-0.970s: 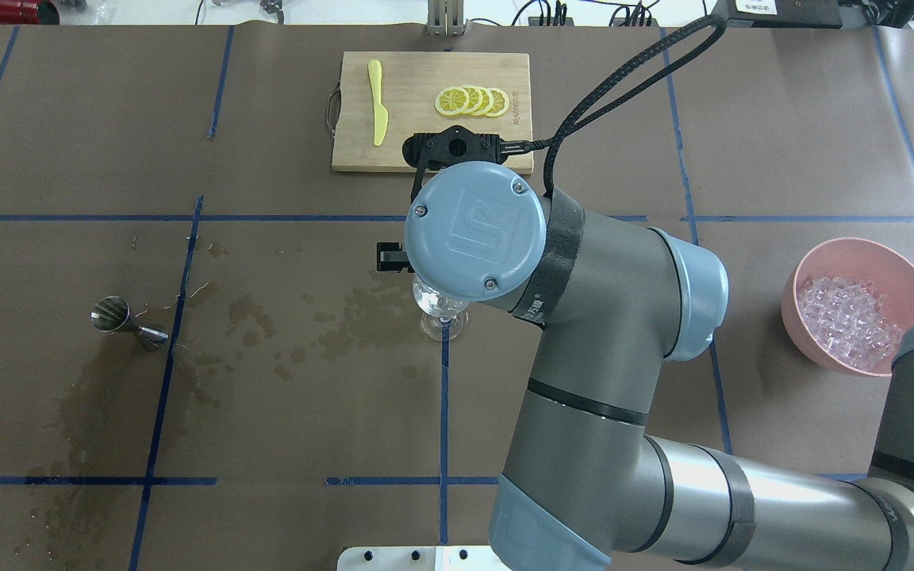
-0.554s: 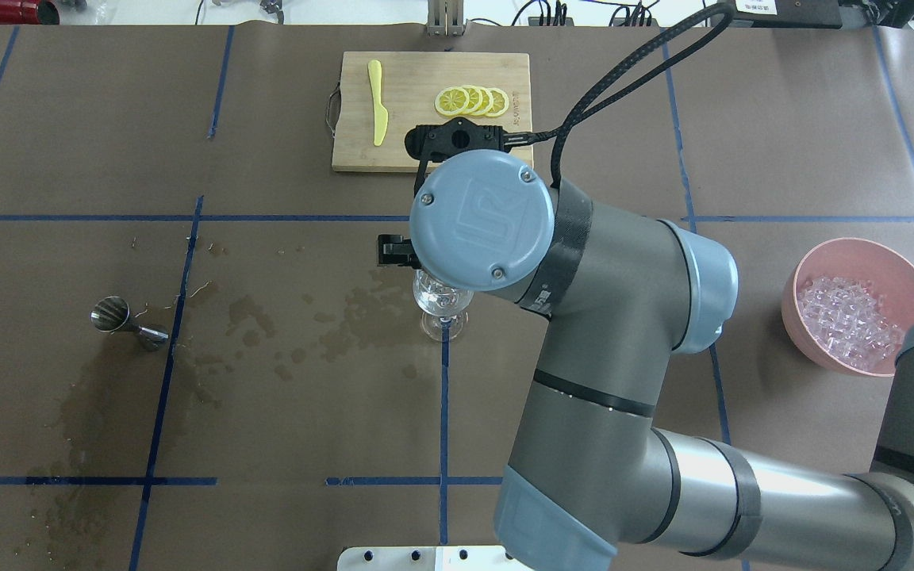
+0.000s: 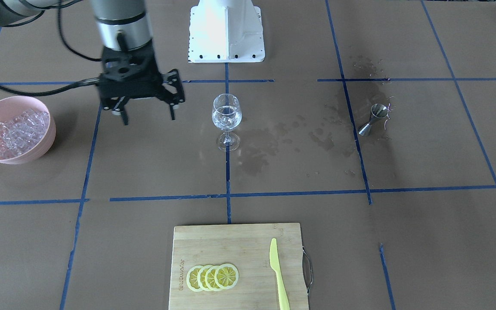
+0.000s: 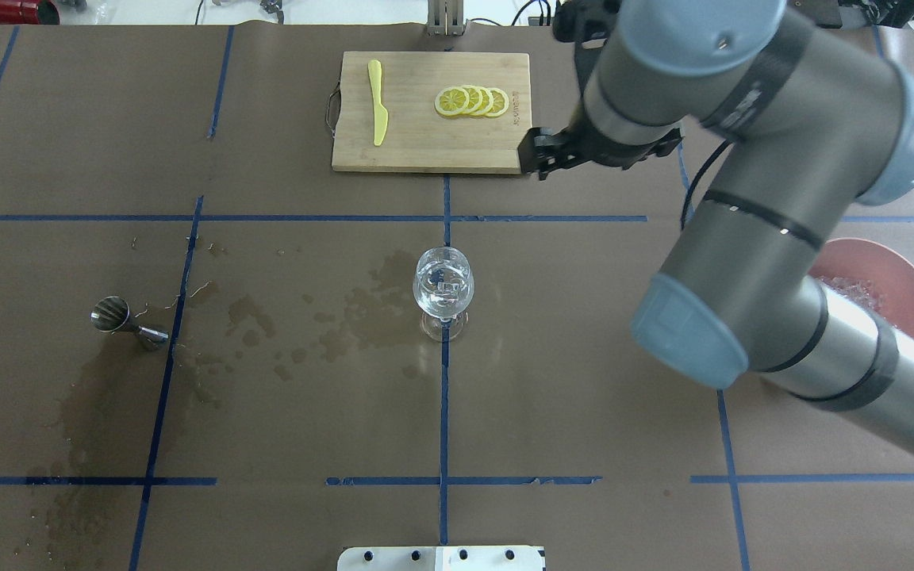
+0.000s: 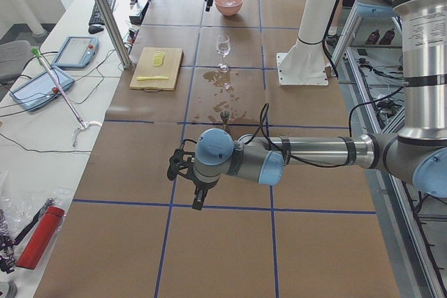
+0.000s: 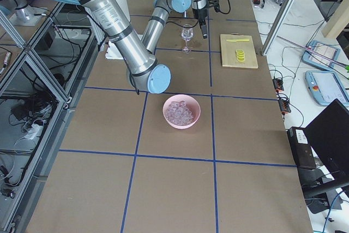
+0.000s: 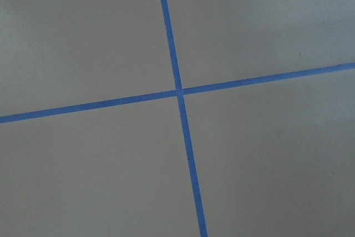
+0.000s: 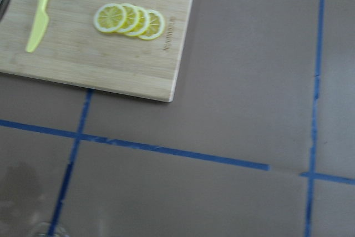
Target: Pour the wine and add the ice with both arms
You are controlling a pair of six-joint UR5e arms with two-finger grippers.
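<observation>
A clear stemmed wine glass (image 3: 226,117) stands at the table's middle, also in the overhead view (image 4: 443,290). It holds a little clear wine (image 3: 226,123) and a few ice cubes (image 4: 441,279). My right gripper (image 3: 148,119) is open and empty. It hangs above the paper between the glass and the pink bowl (image 3: 37,148) of ice (image 3: 15,127). My left gripper (image 5: 185,183) shows only in the exterior left view, far from the glass. It is open. Its wrist camera sees only paper and blue tape.
A steel jigger (image 4: 128,321) stands on wet stains on my left side. A wooden cutting board (image 4: 425,143) with lemon slices (image 4: 473,101) and a yellow knife (image 4: 378,103) lies at the far edge. My right arm partly hides the bowl (image 4: 901,274) in the overhead view.
My right arm has lifted off the wine glass and swung away toward the far right. The glass, hidden under the wrist before, now stands in full view.
</observation>
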